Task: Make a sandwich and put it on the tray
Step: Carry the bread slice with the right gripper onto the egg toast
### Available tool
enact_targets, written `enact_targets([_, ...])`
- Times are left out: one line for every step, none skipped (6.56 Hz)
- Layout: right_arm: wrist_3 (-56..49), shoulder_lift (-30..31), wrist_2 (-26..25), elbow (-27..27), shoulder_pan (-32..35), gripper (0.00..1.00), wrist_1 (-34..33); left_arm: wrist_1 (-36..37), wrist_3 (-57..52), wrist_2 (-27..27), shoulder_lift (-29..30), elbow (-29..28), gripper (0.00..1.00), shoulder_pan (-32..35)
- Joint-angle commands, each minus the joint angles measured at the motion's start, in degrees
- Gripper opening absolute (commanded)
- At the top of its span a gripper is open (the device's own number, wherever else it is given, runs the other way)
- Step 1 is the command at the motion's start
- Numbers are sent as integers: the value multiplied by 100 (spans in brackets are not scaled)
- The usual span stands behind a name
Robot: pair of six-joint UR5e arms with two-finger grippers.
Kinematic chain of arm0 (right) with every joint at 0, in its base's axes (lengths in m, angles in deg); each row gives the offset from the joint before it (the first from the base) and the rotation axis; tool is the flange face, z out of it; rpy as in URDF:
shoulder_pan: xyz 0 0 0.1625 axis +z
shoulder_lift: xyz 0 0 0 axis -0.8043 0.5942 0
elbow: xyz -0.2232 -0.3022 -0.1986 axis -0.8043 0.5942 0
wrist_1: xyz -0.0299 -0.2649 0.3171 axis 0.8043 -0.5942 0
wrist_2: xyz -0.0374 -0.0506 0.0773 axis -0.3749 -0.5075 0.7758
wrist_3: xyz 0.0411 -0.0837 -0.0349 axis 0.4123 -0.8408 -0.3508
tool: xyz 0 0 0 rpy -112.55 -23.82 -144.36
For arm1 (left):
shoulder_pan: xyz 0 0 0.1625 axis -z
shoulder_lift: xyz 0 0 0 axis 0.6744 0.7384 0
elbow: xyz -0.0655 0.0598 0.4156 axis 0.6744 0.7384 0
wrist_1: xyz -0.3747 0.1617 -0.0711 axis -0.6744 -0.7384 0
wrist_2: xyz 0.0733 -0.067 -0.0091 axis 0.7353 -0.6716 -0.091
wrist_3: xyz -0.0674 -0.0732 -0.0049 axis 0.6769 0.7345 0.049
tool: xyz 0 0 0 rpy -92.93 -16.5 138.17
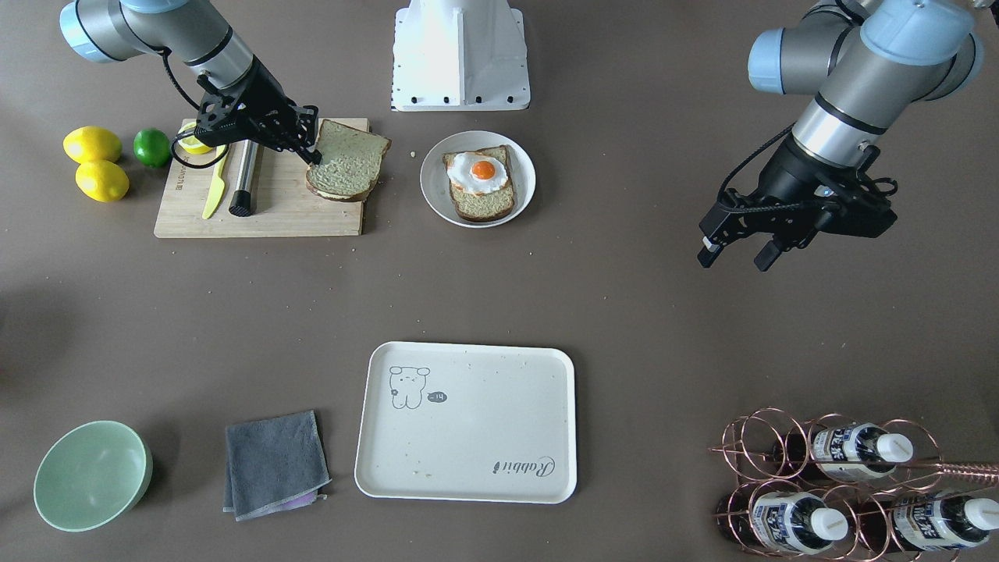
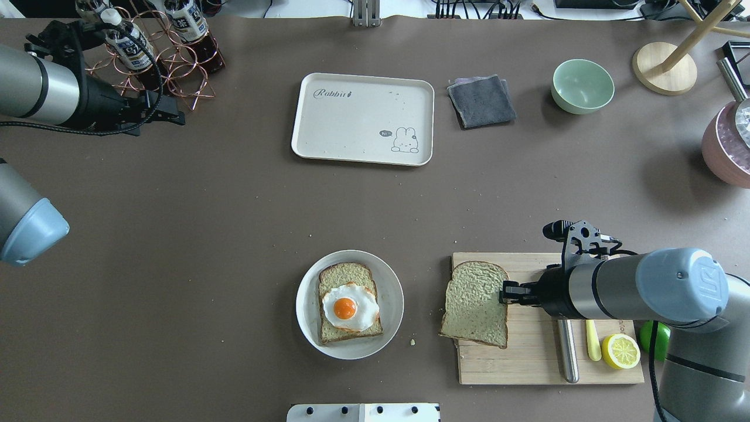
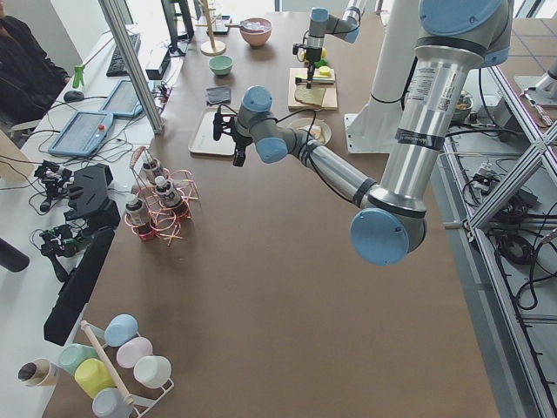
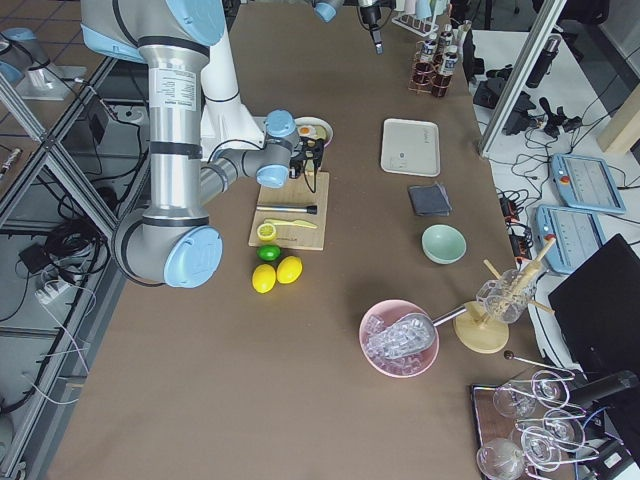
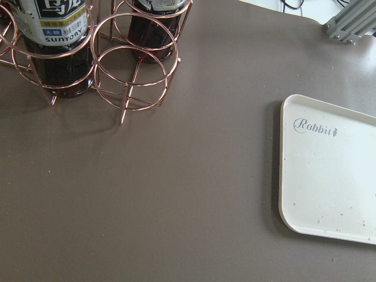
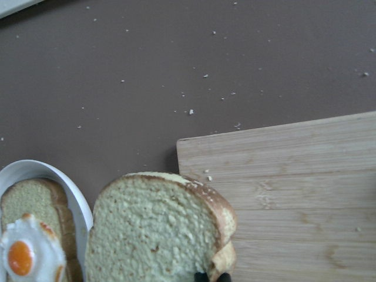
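Well, my right claw point(image 2: 504, 292) is clamped on the right edge of one slice point(image 2: 476, 302). That slice is at the left end of the board point(image 2: 527, 351), and its left side hangs a bit past the wood. I cannot tell if it is lifted.

Just left of the board is the plate point(image 2: 306, 305), on the near side of the table. The other slice point(image 2: 345, 272) lies on it with the egg point(image 2: 350, 308) on top. The two slices are apart, so the sandwich is not put together yet.

The tray point(image 2: 351, 123) is on the far side, well apart from the plate.

My left claw point(image 1: 735, 254) hangs over the table at the far left, near the bottle rack point(image 2: 186, 75). Its fingers are apart and hold nothing.
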Motion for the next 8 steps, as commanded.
enact_targets([229, -978, 2, 531, -34, 0, 464, 0, 6, 0, -23, -2, 97, 0])
enact_targets([229, -1429, -51, 822, -209, 0, 429, 0, 6, 0, -32, -11, 97, 0])
enact_targets([202, -1721, -77, 1077, -306, 0, 428, 0, 6, 9, -32, -19, 97, -9])
enact_targets([141, -2098, -199, 1471, -368, 0, 420, -9, 6, 9, -15, -63, 97, -9])
enact_targets([-7, -2371, -244, 1762, -377, 0, 420, -9, 6, 9, -14, -81, 97, -18])
enact_targets([-157, -2513, -245, 1965, -395, 0, 420, -52, 6, 87, -23, -116, 97, -18])
enact_targets([-193, -2541, -253, 2028, -439, 0, 420, -53, 6, 88, -49, -107, 97, -18])
enact_targets([-193, -2541, -358, 2072, -526, 0, 428, -53, 6, 88, -58, -116, 97, -18])
